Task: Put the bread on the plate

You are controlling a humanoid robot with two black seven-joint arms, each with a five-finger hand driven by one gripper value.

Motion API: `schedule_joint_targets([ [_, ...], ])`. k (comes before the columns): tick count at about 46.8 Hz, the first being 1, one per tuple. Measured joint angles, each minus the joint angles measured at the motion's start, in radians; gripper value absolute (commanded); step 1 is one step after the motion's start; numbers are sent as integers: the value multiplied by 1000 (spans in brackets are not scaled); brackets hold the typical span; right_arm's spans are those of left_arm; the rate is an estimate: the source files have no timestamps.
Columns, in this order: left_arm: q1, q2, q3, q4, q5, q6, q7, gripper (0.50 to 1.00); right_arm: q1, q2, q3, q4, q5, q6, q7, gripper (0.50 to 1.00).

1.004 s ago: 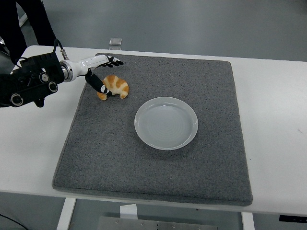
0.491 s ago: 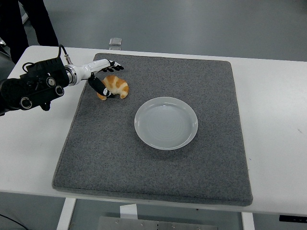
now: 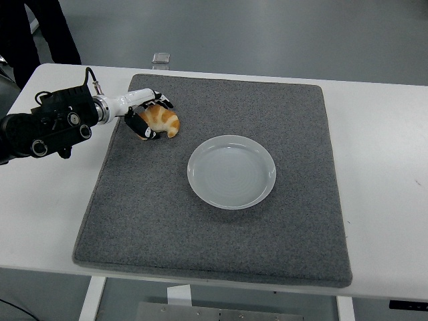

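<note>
The croissant [image 3: 161, 121] lies on the grey mat's [image 3: 221, 221] far-left part, well apart from the empty plate [image 3: 231, 172]. The left hand [image 3: 146, 115] curls round it, seemingly gripping: grasp step. Next comes lifting and carrying it plateward.

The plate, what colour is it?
Pale grey-white, plain, seen in the head view: plate.
</note>
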Motion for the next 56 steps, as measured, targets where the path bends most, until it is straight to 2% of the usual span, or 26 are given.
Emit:
schedule_joint_targets([
  [4,0,-2,7,-2,0,11,0,769,0,0,0,0,0,0,0,952],
  [10,0,-11,7,-3,0,14,0,658,0,0,0,0,0,0,0,952],
  [12,0,-12,7,-3,0,14,0,594,0,0,0,0,0,0,0,952],
  [16,-1,-13,7,-3,0,14,0,500,0,0,0,0,0,0,0,952],
  [39,-3,-13,7,18,-2,19,-1,500,0,0,0,0,0,0,0,952],
  [45,-3,-13,7,19,-2,42,-1,500,0,0,0,0,0,0,0,952],
  [56,-28,-12,-3,-9,-14,39,-7,500,0,0,0,0,0,0,0,954],
])
